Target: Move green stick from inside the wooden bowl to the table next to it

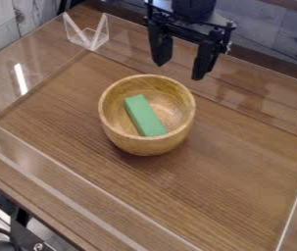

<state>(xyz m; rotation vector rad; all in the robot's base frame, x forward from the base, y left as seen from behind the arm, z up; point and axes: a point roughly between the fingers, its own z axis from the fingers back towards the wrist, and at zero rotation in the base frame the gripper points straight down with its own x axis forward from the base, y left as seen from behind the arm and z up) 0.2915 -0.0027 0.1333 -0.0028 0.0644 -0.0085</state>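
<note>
Camera view showed your black pincer [182, 59] spread wide and empty, above and behind the round tan wooden bowl [148, 143] on the brown wood-grain counter [242, 186]. The flat bright green stick [144, 115] lay inside. You were at the approach step; next you likely needed to descend and straddle it.

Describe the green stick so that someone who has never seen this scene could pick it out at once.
Start at the brown wood-grain table with low clear walls and find the round, light wooden bowl near its middle. The green stick lies inside the bowl's hollow, a flat rectangular bar. It is the only bright green thing there; the dark, open claw hangs above and behind the bowl, not touching it.
</note>
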